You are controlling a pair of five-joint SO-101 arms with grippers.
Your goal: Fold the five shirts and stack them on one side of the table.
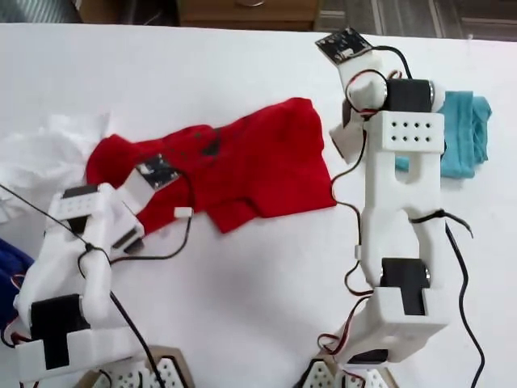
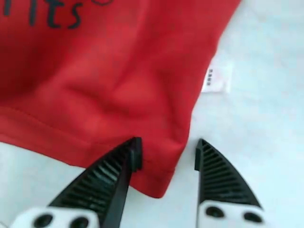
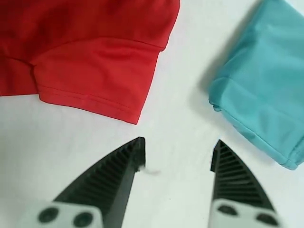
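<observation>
While the left tool [image 2: 168, 145] gapes astride the red shirt [image 2: 118, 71] hem, mid-surface [image 1: 258, 275], and the right tool [image 3: 178, 145] hangs open beside the folded teal shirt [image 3: 266, 85], a shallow pinch could slip and bunch the fabric.

White table [image 1: 242, 299], wooden cabinet [image 1: 242, 14] beyond far edge

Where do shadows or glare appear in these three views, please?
High view: the table is bright, and the white shirt nearly blends into it. Left wrist view: soft shading in folds of the red shirt, no glare. Right wrist view: a soft shadow on the table beside the teal shirt.
</observation>
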